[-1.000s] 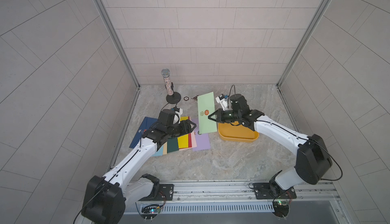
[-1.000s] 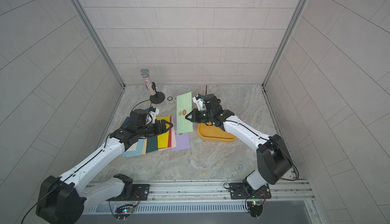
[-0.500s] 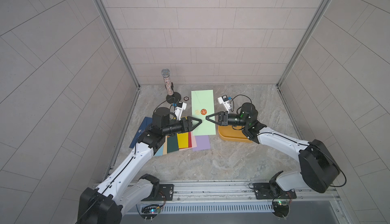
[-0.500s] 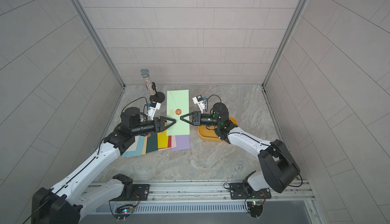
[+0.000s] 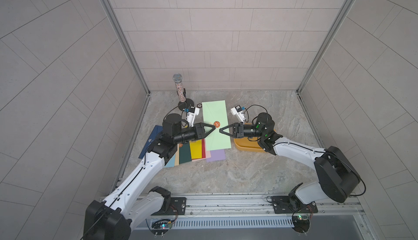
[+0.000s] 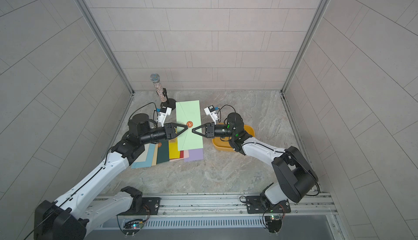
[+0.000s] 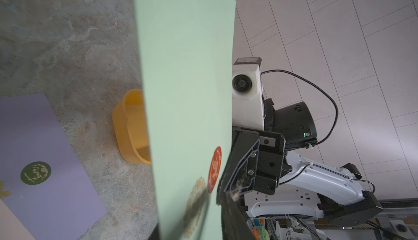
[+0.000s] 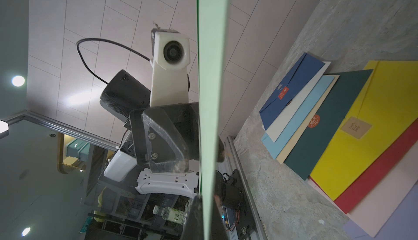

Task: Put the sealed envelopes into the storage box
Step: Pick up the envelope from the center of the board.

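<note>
Held off the table just beside the storage box [image 5: 248, 148], on its left-arm side, is the light green envelope [image 5: 214, 114]. My right gripper [image 5: 221, 130] is clamped on the long edge nearer the box. The left gripper [image 5: 212, 129] meets the opposite long edge with narrow fingers, one on each face of the paper. I cannot tell whether they press it.

Both top views give the whole sealed face with its orange sticker [image 6: 189, 124] turned up, while the right wrist view shows the envelope only edge-on. Only the left wrist view catches the green sticker [image 7: 35, 172] on a lilac envelope [image 7: 56, 200].

The held envelope's long axis runs from the rail toward the back wall. A fan of envelopes [image 5: 196, 149] lies flat farther from the box, on a marbled grey tabletop [image 5: 226, 173] ringed by pale tiled walls [image 5: 214, 46].
</note>
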`<state>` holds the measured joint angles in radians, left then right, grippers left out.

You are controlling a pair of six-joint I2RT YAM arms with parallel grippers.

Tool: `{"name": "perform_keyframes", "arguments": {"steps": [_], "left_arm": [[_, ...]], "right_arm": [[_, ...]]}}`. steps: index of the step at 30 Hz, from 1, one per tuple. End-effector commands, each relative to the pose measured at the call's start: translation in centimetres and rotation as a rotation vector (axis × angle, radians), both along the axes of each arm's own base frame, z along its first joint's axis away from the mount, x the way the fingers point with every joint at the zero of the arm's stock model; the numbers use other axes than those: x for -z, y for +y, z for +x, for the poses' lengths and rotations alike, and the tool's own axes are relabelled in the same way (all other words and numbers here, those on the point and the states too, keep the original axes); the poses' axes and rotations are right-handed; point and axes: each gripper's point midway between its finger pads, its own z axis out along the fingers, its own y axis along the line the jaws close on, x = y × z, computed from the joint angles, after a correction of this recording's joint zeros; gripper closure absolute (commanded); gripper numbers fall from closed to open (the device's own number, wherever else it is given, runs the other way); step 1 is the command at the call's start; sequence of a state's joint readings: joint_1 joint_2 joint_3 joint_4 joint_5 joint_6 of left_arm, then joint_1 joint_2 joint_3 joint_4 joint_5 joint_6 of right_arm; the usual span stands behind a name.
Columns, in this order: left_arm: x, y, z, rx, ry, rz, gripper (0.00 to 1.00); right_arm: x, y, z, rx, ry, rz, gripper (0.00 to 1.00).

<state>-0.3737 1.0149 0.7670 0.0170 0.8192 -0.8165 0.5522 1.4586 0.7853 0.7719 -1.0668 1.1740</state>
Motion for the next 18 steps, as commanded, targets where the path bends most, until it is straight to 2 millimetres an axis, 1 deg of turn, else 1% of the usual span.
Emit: {"name": "perform_keyframes", "arguments": {"steps": [1,3,5,7,8,9,11,12,13,15,18], "left_arm": [[-1.7,0.1,0.4,-0.014,-0.062,-0.011,0.73],[-1.7,0.1,0.4,-0.014,-0.061,-0.011,0.81],[-1.6,0.1,0.5,-0.016,-0.056,-0.008,0.92],[-1.5,0.0,0.4,-0.008,-0.051,-0.005,0.99],[-1.3,0.0,0.4,-0.009,-0.046,0.005,1.0],[-1.2,0.1,0.4,-0.013,-0.048,0.019,1.0],[-0.9,0.5,0.5,-0.025,-0.049,0.063,1.0],[-0.8,0.7,0.5,-0.028,-0.061,0.092,1.0],[-0.6,1.1,0.5,-0.039,-0.065,0.131,1.0],[-0.3,1.8,0.6,-0.06,-0.078,0.205,1.0],[-0.1,2.8,1.0,-0.075,-0.105,0.327,1.0]], "right_arm": [[-0.1,-0.2,-1.0,-0.02,-0.053,-0.032,1.0],[0.0,-0.3,-1.1,-0.016,-0.057,-0.043,1.0],[0.0,-0.3,-1.1,-0.012,-0.062,-0.049,1.0],[0.0,-0.4,-1.0,-0.004,-0.066,-0.057,1.0],[0.1,-0.5,-1.0,0.001,-0.069,-0.07,0.93],[0.2,-0.6,-0.9,0.007,-0.078,-0.087,0.83],[1.3,-1.2,-0.7,0.04,-0.084,-0.181,0.63],[1.8,-1.7,-0.6,0.06,-0.099,-0.238,0.57],[2.6,-2.6,-0.3,0.092,-0.111,-0.316,0.53],[3.7,-5.0,0.7,0.192,-0.151,-0.453,0.48],[4.8,-10.1,2.6,0.4,-0.16,-0.566,0.44]]}}
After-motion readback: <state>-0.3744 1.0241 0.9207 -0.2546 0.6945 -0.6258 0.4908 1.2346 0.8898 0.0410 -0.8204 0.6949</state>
